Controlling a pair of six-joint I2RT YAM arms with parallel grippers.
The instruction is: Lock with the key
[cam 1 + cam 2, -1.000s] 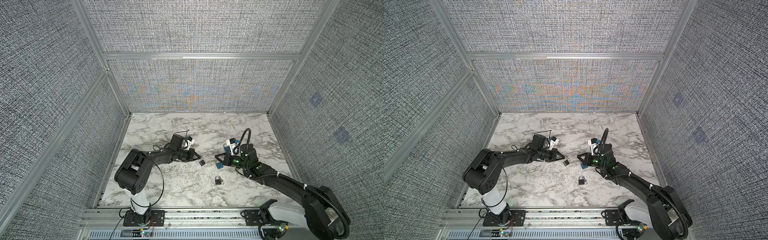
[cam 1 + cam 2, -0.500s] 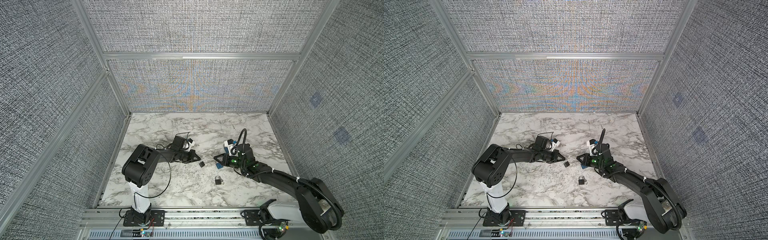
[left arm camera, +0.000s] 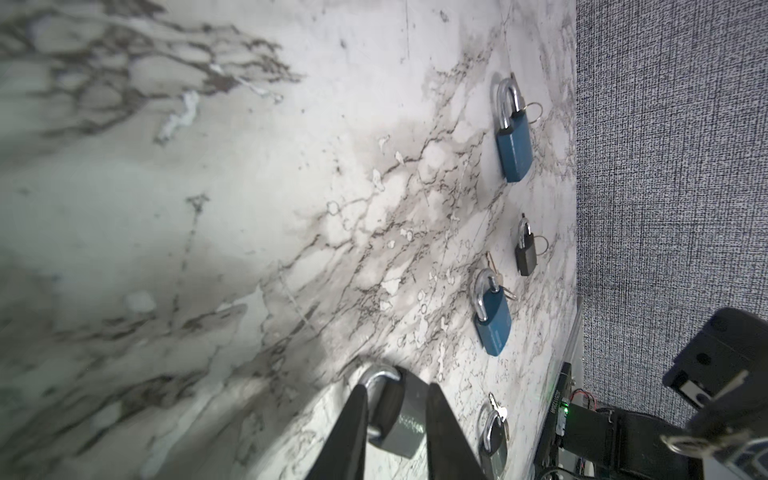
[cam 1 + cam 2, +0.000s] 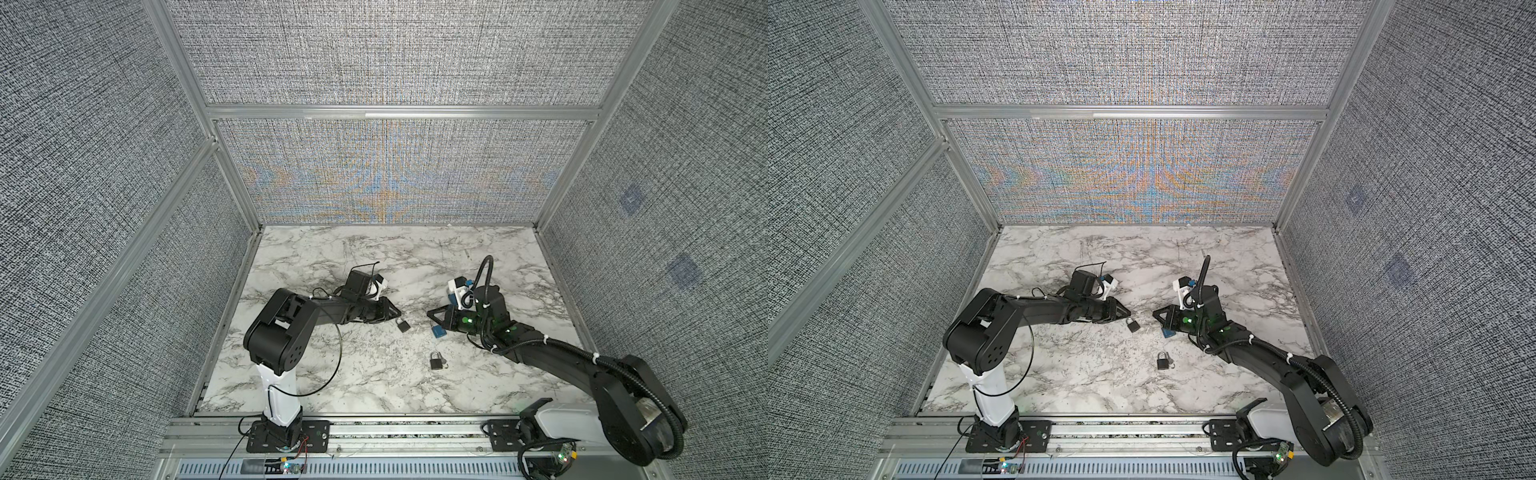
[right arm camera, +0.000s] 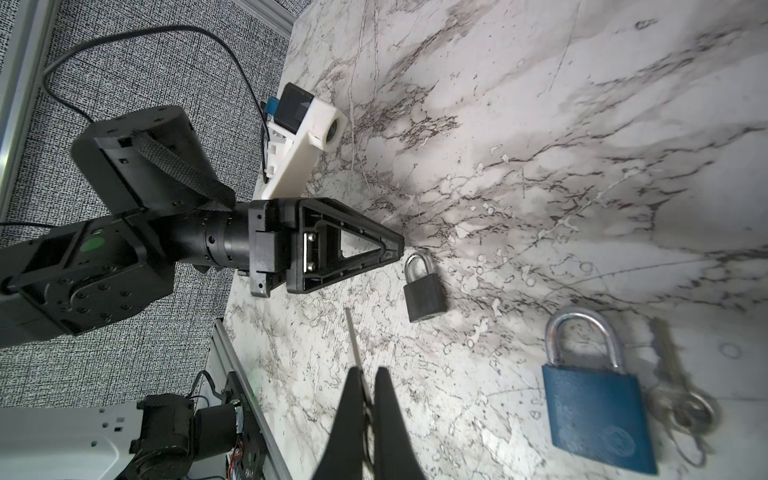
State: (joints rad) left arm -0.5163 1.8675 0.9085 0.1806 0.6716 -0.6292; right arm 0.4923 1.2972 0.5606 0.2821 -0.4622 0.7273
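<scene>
Nearest you, low centre in a top view, a spare lock (image 4: 435, 360) lies idle (leave it). At mid-frame your right claw (image 5: 368, 372) is clamped on the key (image 5: 352, 332); your left claw (image 3: 397, 388) stands slightly apart, grey lock (image 5: 424, 295) flat at its tips. Insertion seems next: steady that lock, line blade to keyhole. Beyond, marble table (image 4: 374, 257), grey fabric walls (image 4: 395, 62).
</scene>
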